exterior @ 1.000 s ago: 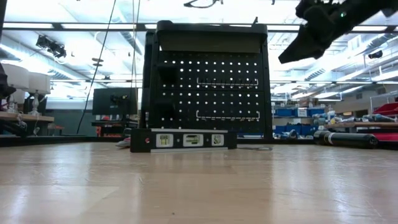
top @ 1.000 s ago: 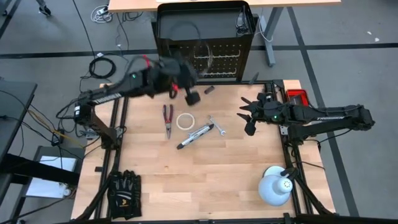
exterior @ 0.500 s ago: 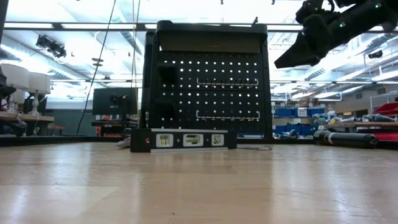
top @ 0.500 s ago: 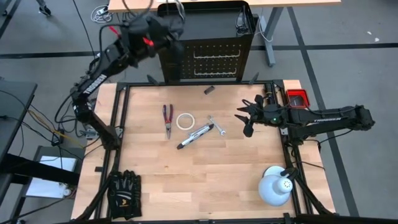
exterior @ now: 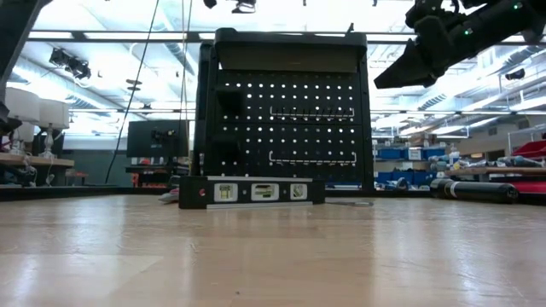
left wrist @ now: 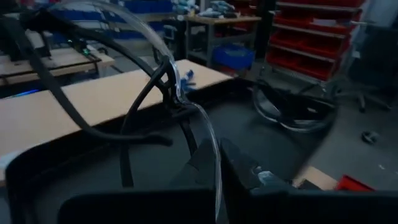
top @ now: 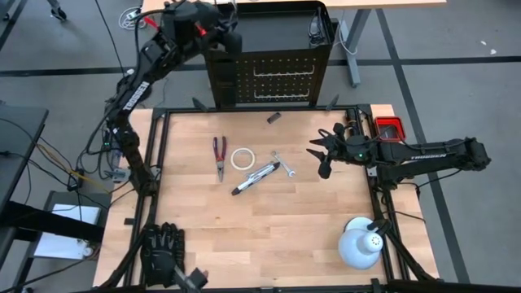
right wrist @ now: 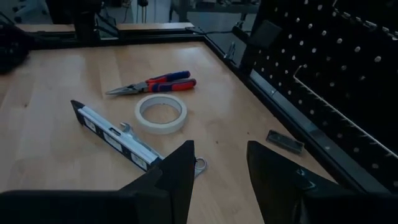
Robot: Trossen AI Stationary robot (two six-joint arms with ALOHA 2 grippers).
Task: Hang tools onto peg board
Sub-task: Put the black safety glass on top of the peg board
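My left gripper (top: pixel 218 31) is high over the left end of the peg board's top tray (top: pixel 281 24), shut on the black-framed glasses (left wrist: pixel 163 93) with clear lenses. The peg board (top: pixel 281 75) stands upright at the table's far edge. On the table lie the red-handled pliers (top: pixel 219 156), the white tape roll (top: pixel 242 158), a dark level bar (top: pixel 254 177) and a silver wrench (top: pixel 284 165). To the right of them my right gripper (top: pixel 318 160) hovers open above the table, holding nothing. My left gripper pinches the glasses between its two fingers at the lower edge of the clear lens (left wrist: pixel 210 163). The fingers come at it roughly level. The glasses stand up beyond the fingertips, lifted clear, with their black temple arms (left wrist: pixel 93 127) reaching away from the gripper.
A small dark piece (top: pixel 274 118) lies near the board's foot. Black gloves (top: pixel 163 252) lie at the near left corner, and a white dome lamp (top: pixel 361 244) stands at the near right. A red box (top: pixel 389 126) sits at the right edge. In the low view the level bar (exterior: pixel 252 192) lies before the board.
My left gripper has swung up and toward the far left with the glasses, from in front of the peg board's face to above the left end of its top tray, rolling as it went. It has stayed shut on them.
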